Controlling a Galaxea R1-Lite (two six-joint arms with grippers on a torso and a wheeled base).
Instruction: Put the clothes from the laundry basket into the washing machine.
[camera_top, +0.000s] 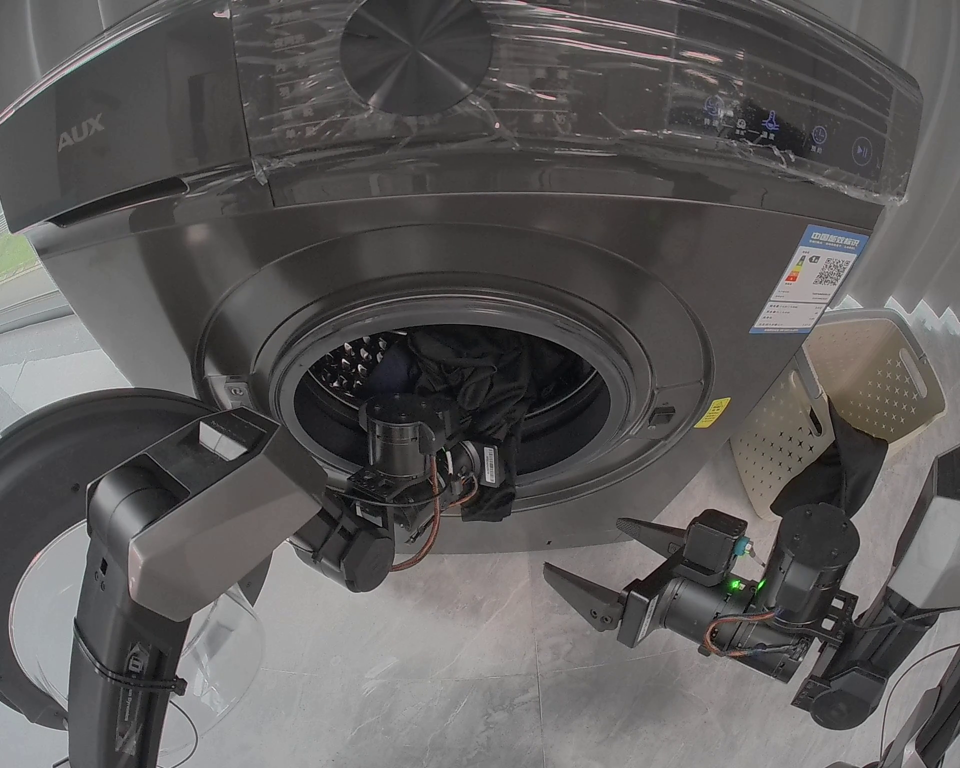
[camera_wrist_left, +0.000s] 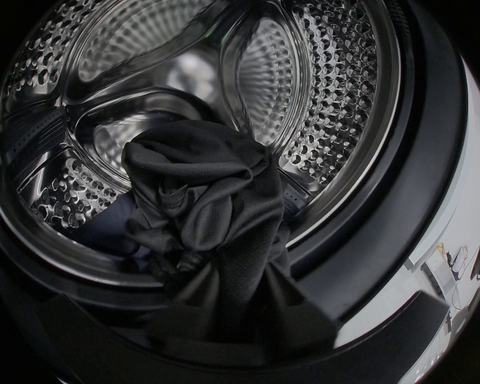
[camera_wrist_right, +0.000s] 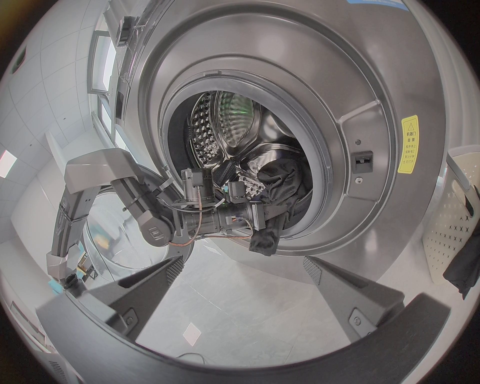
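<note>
Grey washing machine (camera_top: 480, 250): drum mouth open, straight ahead of the left gripper (camera_top: 490, 470).
Door (camera_top: 40, 470): swung wide, off to that gripper's left.
Laundry basket (camera_top: 880, 375): cream, just beside the machine, beyond the right gripper (camera_top: 585, 548) on its right.
Black garment (camera_wrist_left: 210, 200): heaped in the drum just ahead of the left gripper, one end trailing over the lip onto it.
Dark cloth (camera_top: 840, 465): hangs over the basket rim, behind the right gripper.
Left gripper: at the drum mouth, cloth covers it, so its grip cannot be told.
Right gripper: spread wide, low before the machine.

Angular silver-grey shells (camera_top: 200, 510) are worn over black joints (camera_top: 358, 556); thin orange cables (camera_top: 432, 525) are looped at the left wrist (camera_top: 398, 445).
</note>
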